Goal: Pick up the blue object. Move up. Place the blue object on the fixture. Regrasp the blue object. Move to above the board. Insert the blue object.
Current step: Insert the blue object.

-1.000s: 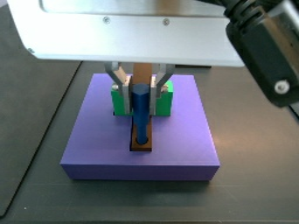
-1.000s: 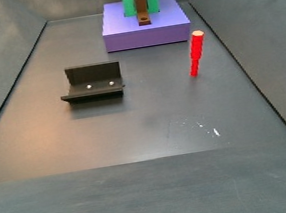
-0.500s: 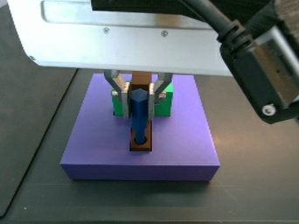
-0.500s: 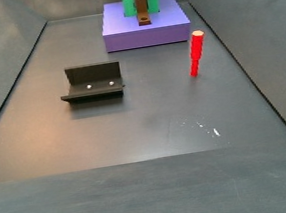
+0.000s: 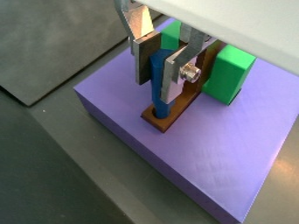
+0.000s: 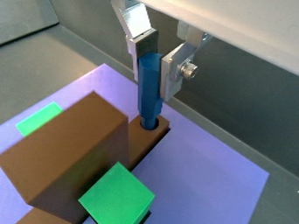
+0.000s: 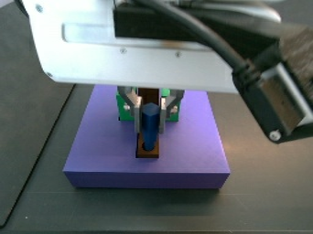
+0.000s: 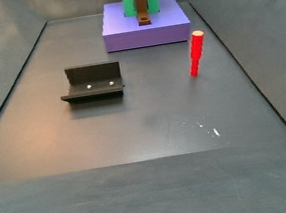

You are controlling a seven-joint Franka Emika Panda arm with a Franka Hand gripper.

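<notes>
The blue object (image 5: 158, 94) stands upright with its lower end in the round hole at the end of the brown bar (image 5: 165, 121) on the board (image 5: 216, 171). My gripper (image 5: 162, 90) is closed on its upper part, one finger on each side. In a wrist view the blue object (image 6: 149, 92) lies between the two pads (image 6: 176, 74). In a side view my gripper (image 7: 148, 108) sits at the top of the blue object (image 7: 148, 130). The fixture (image 8: 92, 82) stands bare on the floor, far from the board (image 8: 148, 32).
Green blocks (image 5: 236, 70) (image 6: 117, 197) flank the brown bar (image 6: 65, 153) on the board (image 7: 98, 155). A red peg (image 8: 196, 53) stands upright on the floor beside the board. Dark sloping walls enclose the floor.
The blue object's top now stands lower over the bar: it has sunk deeper into the hole. The gripper's housing fills more of the side view. Fixture and red peg have not moved.
</notes>
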